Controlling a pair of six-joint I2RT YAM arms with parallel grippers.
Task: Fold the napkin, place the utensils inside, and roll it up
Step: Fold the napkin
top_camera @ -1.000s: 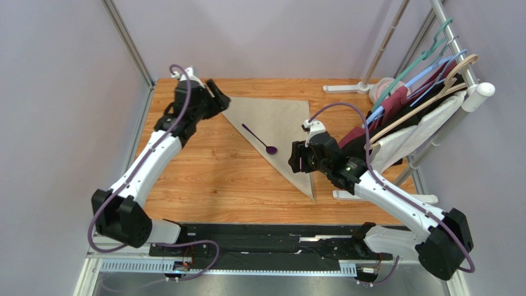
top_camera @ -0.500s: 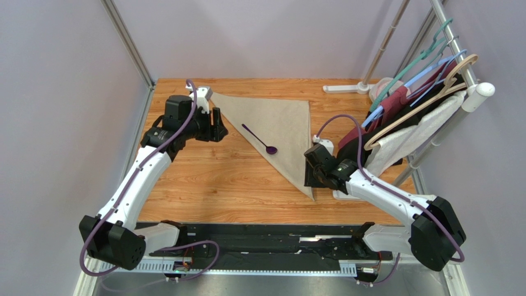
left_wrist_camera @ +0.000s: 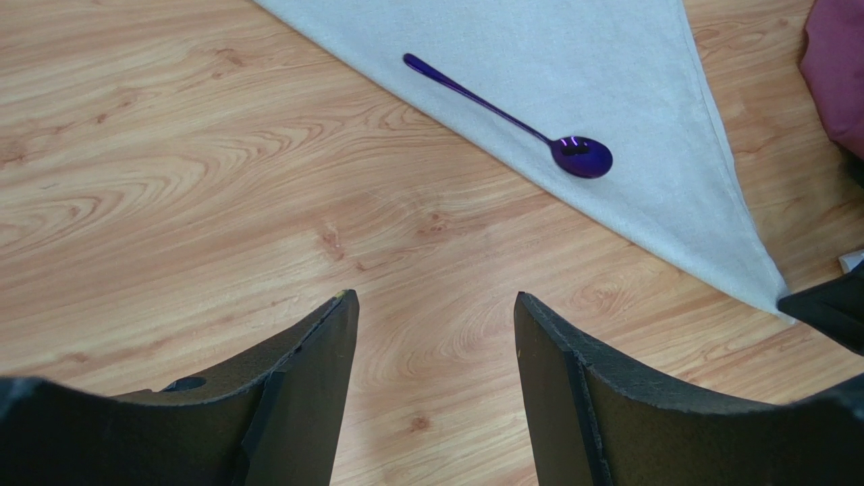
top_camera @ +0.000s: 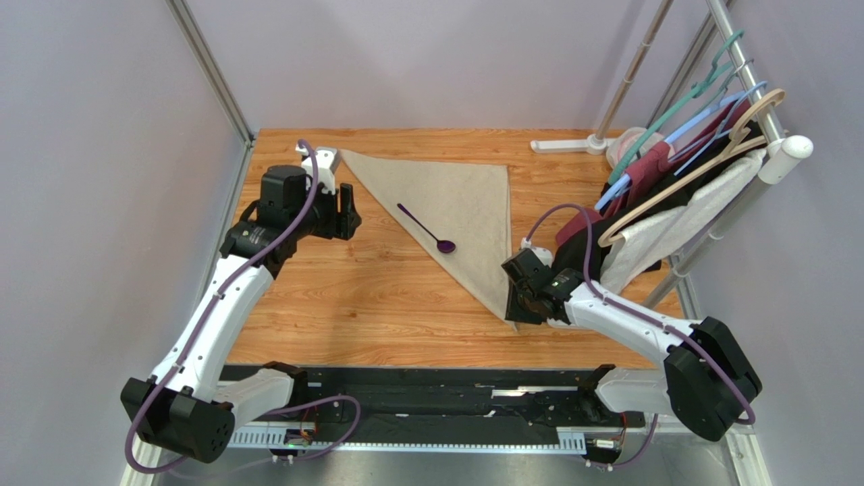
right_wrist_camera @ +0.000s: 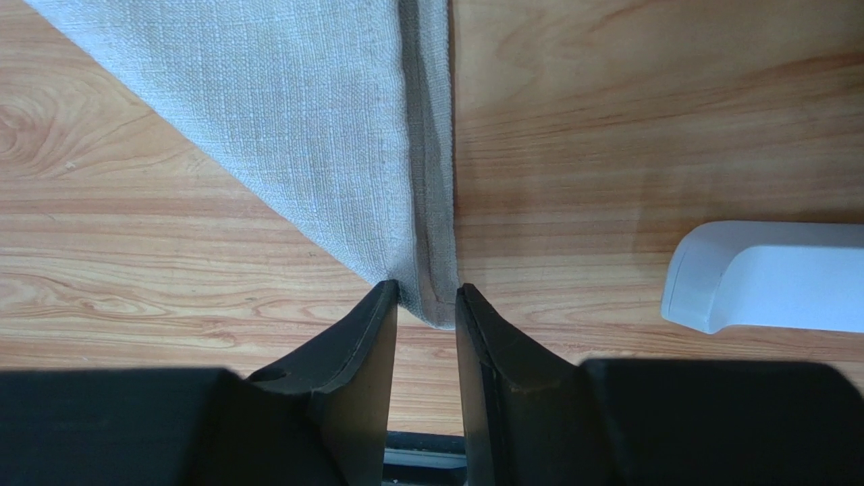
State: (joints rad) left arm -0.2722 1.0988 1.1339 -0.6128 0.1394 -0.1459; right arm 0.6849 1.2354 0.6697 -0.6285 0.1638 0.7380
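The beige napkin lies folded into a triangle on the wooden table, its near corner pointing at the right arm. One dark-purple spoon lies on it near the folded diagonal edge; no other utensil shows. My left gripper is open and empty over bare wood, left of the napkin's far-left corner. In the left wrist view the spoon and napkin lie ahead. My right gripper is low at the napkin's near corner. In the right wrist view its narrowly parted jaws straddle the corner tip of the napkin, which lies flat.
A clothes rack with hangers and white and maroon garments stands along the right side. Its white foot lies on the table just right of my right gripper. Another white foot is at the back right. A metal post stands at the back left.
My left gripper has pulled back from the napkin's far-left corner toward the left and nearer. My right gripper has moved nearer along the napkin's right edge, down to its near corner.
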